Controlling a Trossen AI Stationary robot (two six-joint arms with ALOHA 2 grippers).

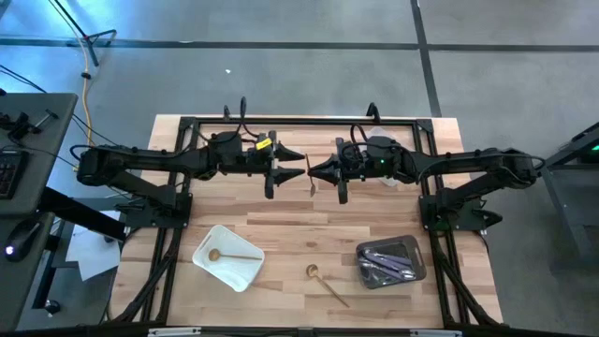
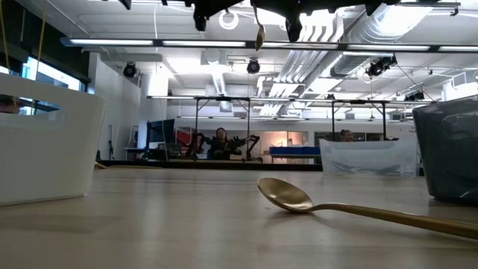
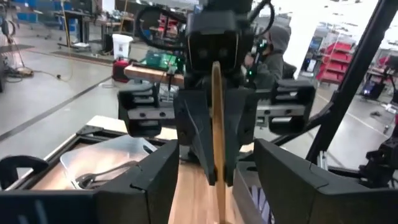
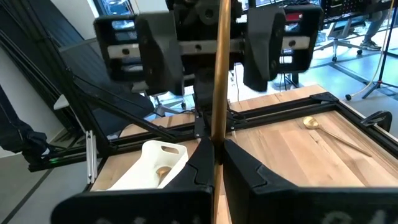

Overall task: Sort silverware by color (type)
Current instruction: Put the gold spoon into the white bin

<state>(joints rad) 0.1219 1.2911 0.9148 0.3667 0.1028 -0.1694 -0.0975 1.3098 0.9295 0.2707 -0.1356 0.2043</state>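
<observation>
A gold spoon (image 2: 259, 33) hangs high above the table's middle with my right gripper (image 4: 217, 148) shut on it. My left gripper (image 3: 216, 155) faces it from the table's left, open, one finger on either side of the handle without touching it. In the high view the two grippers (image 1: 298, 165) (image 1: 318, 172) meet tip to tip. A second gold spoon (image 1: 325, 281) lies flat on the wood near the front edge. A third gold spoon (image 1: 230, 255) lies in the white tray (image 1: 245, 271). Dark and silver utensils (image 1: 388, 264) lie in the grey tray (image 1: 416, 245). My right gripper pinches the gold spoon's handle (image 4: 219, 127) between its two fingers. The fingers are level, come from the table's right side and lie across the handle. The spoon hangs upright, its bowl (image 2: 259, 39) down, lifted clear of the table.
The white tray stands at the front left and the grey tray at the front right, with the loose gold spoon between them. A black frame (image 1: 309, 122) runs round the table's far edge and sides. Bare wood lies under the two grippers.
</observation>
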